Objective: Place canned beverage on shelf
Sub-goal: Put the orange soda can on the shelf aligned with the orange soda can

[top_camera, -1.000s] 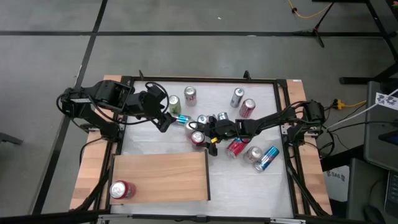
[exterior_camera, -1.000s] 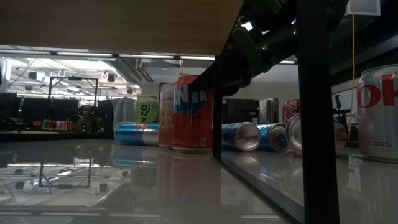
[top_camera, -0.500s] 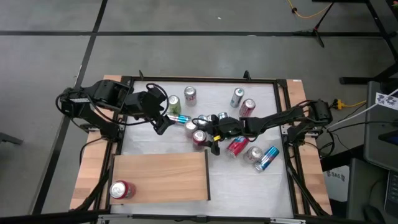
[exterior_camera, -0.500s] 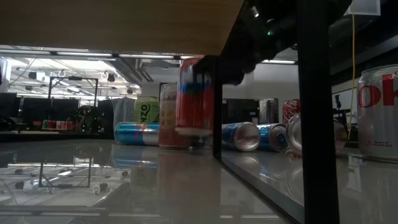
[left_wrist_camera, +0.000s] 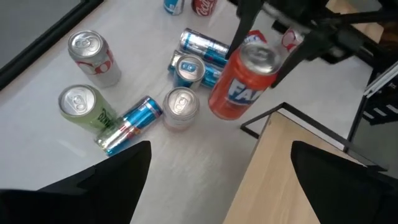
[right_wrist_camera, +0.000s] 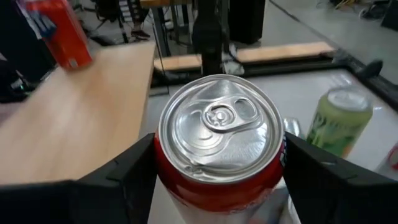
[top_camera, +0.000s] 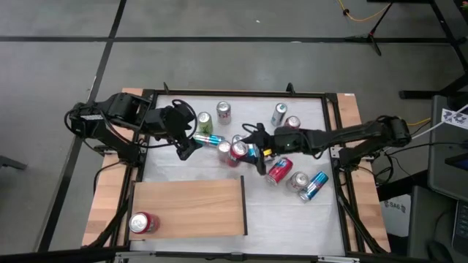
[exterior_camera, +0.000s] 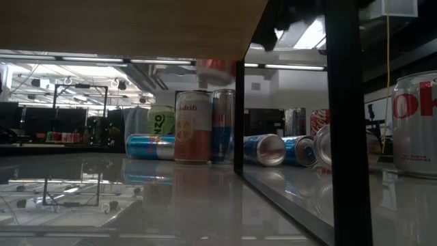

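The right gripper [top_camera: 245,150] is clamped on a red can [top_camera: 238,152], one finger [right_wrist_camera: 118,177] on each side of its body, and that can is now clear of the table. A second ago it stood upright on the white surface among the other cans; half a second ago it was just leaving the surface; now, in the low view, only its base [exterior_camera: 215,66] shows, high up beside the edge of the shelf [exterior_camera: 130,27]. The right arm has also drawn back toward its own side while lifting, so the can hangs above the cluster it came from.

That settles the pick: the grip looks secure and the can stays upright, lid [right_wrist_camera: 221,130] level. What remains, as I judge it, is the carry and set-down. The shelf [top_camera: 190,208] lies just ahead of the held can, with one red can [top_camera: 143,223] already standing at its far corner, well clear of the near edge.

The left gripper [top_camera: 184,147] waits with its fingers [left_wrist_camera: 93,186] apart on the opposite side of the cluster, holding nothing and unmoved over the last second.
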Tool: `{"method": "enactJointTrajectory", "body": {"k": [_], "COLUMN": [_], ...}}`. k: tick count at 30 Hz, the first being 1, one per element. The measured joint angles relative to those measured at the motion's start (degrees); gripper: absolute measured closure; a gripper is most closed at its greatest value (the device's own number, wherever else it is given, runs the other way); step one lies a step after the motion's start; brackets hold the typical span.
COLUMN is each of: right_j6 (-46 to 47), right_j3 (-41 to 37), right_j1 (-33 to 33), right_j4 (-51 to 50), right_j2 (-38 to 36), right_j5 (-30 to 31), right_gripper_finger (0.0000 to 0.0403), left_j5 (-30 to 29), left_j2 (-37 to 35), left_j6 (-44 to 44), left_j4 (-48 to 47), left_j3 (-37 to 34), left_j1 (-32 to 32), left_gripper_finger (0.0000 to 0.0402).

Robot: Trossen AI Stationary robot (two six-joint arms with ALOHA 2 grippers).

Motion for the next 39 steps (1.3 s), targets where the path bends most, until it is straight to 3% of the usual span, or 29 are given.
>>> {"method": "enactJointTrajectory", "body": {"k": [8, 16, 29, 39], "right_j6": [-2.86, -3.02, -2.86, -2.80], "right_j3": [18.21, 31.34, 32.76, 32.84], "right_j1": [2.78, 8.38, 15.41, 16.93], "right_j4": [-14.61, -18.37, -19.83, -23.78], "right_j2": [2.40, 9.03, 16.55, 18.80], "right_j5": [-1.59, -1.43, -3.22, -4.06], "right_gripper_finger": [0.0128, 0.0128, 0.0127, 0.0127], "left_j5": [1.15, 2.17, 2.77, 0.94], "left_j2": [0.00, 0.01, 0.06, 1.86], "left_j6": [3.38, 9.21, 10.47, 10.41], "left_j4": [0.02, 0.14, 3.05, 7.34], "left_j3": [0.00, 0.00, 0.00, 0.00], "left_j1": [-0.48, -3.34, -11.11, -16.60], "left_gripper_finger": [0.0024, 0.0024, 0.0024, 0.0024]}}
